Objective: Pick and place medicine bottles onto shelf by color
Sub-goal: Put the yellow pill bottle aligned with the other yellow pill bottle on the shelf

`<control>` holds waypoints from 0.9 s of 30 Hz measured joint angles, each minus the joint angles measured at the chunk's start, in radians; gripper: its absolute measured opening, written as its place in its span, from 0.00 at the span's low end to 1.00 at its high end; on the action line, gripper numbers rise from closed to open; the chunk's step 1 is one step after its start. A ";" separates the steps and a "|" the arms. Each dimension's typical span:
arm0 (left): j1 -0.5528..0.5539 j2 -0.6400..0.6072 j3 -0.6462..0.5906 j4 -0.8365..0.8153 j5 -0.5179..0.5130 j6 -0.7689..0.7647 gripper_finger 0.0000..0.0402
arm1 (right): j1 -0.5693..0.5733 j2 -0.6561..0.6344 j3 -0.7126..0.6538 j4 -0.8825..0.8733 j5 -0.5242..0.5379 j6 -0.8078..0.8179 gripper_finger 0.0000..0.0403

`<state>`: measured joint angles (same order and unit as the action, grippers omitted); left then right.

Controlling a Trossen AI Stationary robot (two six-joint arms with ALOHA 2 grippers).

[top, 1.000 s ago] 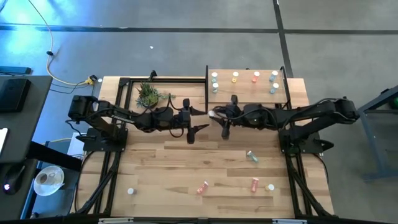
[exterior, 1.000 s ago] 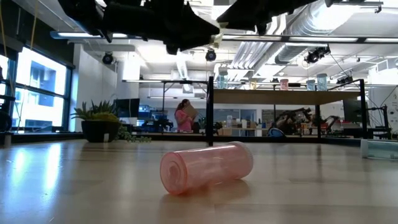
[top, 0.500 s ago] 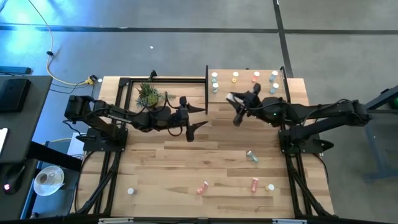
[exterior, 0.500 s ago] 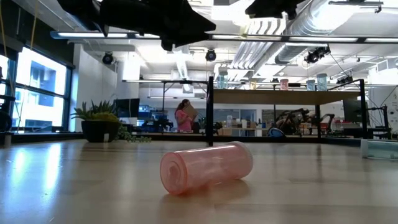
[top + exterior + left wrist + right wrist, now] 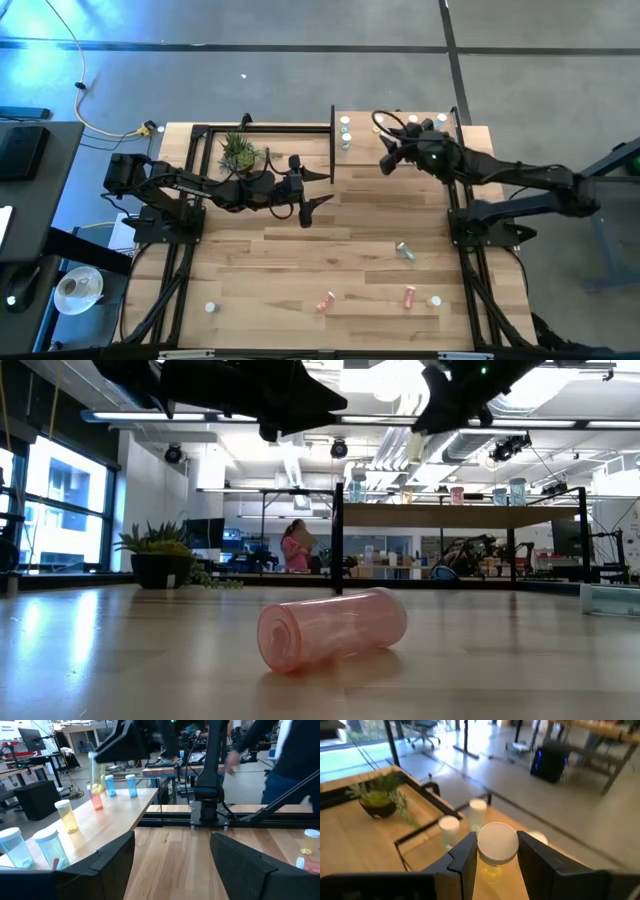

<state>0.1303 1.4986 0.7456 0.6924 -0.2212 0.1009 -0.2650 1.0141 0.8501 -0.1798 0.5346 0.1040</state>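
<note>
My right gripper (image 5: 385, 162) hangs above the left part of the shelf (image 5: 360, 140), shut on a pale yellow medicine bottle (image 5: 492, 869) with a white cap. The left wrist view shows that bottle (image 5: 93, 770) above the shelf's row of teal (image 5: 50, 847), yellow (image 5: 66, 815) and red (image 5: 96, 797) bottles, which stand on their bases. My left gripper (image 5: 305, 205) is open over the table's middle, holding nothing. On the table, a teal bottle (image 5: 405, 251) and two orange-red ones (image 5: 327, 300) (image 5: 409, 295) lie on their sides. My right gripper pinches the yellow bottle between its two fingers at the top, by the white cap (image 5: 496, 840). The fingers slant slightly downward from the table's right side. The bottle hangs nearly upright, cap up, lifted clear of the shelf.
A potted plant (image 5: 238, 152) stands inside a black frame at the far left. Two teal bottles (image 5: 449, 827) (image 5: 477, 812) stand at the shelf's left end. White-capped bottles (image 5: 211, 308) (image 5: 435, 300) stand near the table's front edge. A person stands in the room beyond the table (image 5: 297, 547).
My right gripper, still shut on the yellow bottle, has gone from beside my left gripper at the table's middle toward the far right. It has risen a little and turned, and is now above the shelf.
</note>
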 joint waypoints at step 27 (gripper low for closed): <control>0.000 0.000 0.000 -0.016 -0.001 0.005 0.62 | -0.147 0.192 0.001 -0.056 -0.098 0.209 0.29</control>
<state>0.1303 1.4986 0.7456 0.6769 -0.2221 0.1055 -0.4122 1.2064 0.8509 -0.2356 0.4362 0.3130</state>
